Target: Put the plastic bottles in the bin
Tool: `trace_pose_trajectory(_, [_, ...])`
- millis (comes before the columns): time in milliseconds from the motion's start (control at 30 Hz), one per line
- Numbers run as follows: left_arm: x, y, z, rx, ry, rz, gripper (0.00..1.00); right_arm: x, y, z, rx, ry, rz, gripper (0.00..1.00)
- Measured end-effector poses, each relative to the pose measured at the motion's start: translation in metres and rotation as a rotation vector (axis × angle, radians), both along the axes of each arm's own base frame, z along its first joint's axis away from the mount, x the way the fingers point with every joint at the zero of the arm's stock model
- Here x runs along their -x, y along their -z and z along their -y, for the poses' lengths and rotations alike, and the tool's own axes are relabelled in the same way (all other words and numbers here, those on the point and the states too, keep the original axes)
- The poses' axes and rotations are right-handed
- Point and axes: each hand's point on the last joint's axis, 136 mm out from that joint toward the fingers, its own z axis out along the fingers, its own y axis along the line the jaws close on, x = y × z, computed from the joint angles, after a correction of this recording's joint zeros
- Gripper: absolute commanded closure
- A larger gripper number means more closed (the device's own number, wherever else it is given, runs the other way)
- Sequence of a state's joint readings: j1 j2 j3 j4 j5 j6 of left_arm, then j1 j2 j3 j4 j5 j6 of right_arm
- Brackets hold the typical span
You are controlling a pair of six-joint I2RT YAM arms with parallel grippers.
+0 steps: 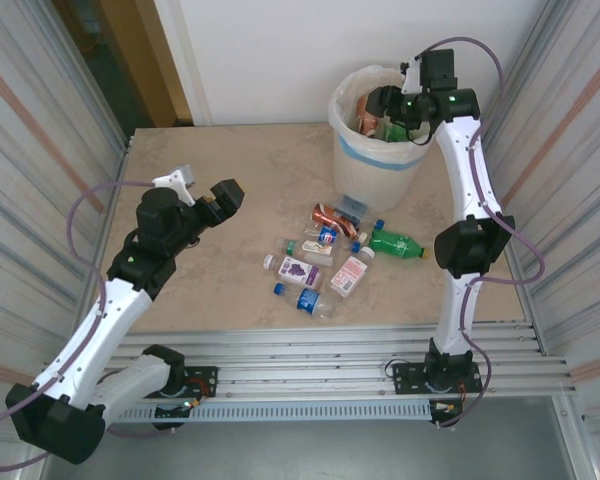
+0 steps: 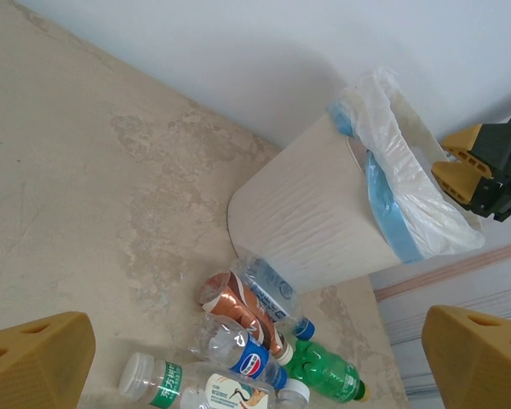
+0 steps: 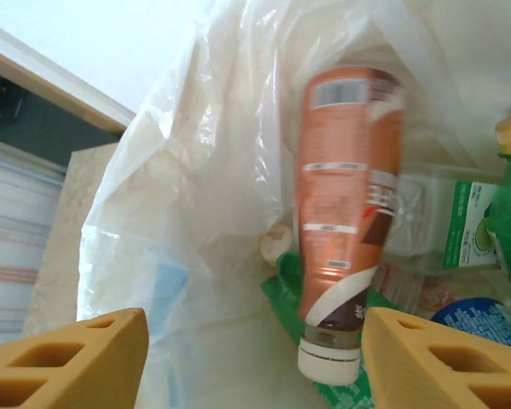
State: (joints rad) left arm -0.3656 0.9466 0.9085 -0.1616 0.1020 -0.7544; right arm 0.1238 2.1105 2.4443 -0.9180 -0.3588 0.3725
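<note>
- Top view: I see L gripper (image 1: 202, 190) spread wide and empty over table (image 1: 230, 290). R gripper (image 1: 382, 103) is above bin (image 1: 380, 170). Loose plastic bottles (image 1: 330, 255) lie by bin's base.
- L wrist: L fingers (image 2: 34, 362) apart, nothing between.
- R wrist: R fingers (image 3: 77, 362) parted, clear of brown bottle (image 3: 349, 213), which is cap-down inside liner (image 3: 179, 196).

The white bin (image 2: 307, 230) with its bag liner (image 2: 400, 170) stood on the table (image 2: 85, 187); bottles (image 2: 238, 351) lay clustered at its foot, a green bottle (image 2: 328, 372) among them.
</note>
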Motion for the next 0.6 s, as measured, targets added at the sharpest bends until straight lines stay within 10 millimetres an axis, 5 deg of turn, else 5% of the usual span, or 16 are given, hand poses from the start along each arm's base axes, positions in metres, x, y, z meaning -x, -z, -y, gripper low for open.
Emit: trace_pose_trajectory(600, [0.011, 0.030, 0.008, -0.098, -0.002, -0.090, 0.01, 0.017, -0.037, 0.010, 0.077, 0.022, 0.081, 0.11])
